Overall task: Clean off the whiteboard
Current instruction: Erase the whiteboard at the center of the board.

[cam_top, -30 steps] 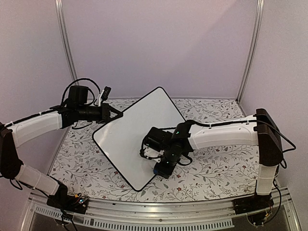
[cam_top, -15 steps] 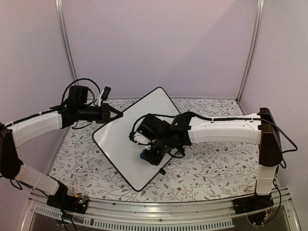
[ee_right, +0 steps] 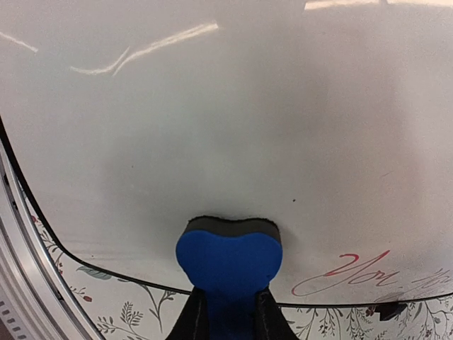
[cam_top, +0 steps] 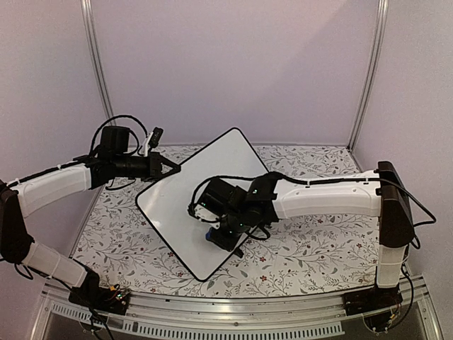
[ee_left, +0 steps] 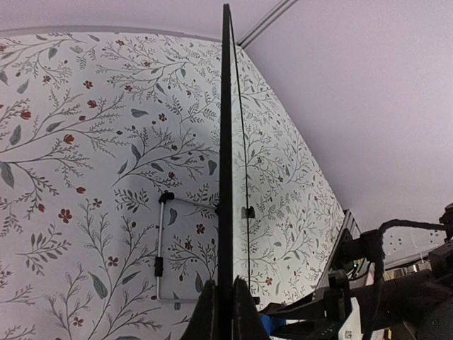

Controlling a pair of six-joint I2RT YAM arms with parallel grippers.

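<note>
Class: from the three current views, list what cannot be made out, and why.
Right wrist view: the red writing runs off the right edge; the blue eraser covers the board beneath.
Left wrist view: the whiteboard is edge-on, its face hidden.
Top view: the right gripper and arm cover part of the board; the writing cannot be seen there.

Walls (cam_top: 233, 64) plain, pale lilac, matte, no markings. Two slim metal posts mark the rear corners: left post (cam_top: 100, 71), right post (cam_top: 368, 71). Tabletop (cam_top: 311, 248) covered in white print, grey leafy sprigs, small red flowers. Slotted aluminium rail (cam_top: 233, 315) along near edge. Light soft, even.
</note>
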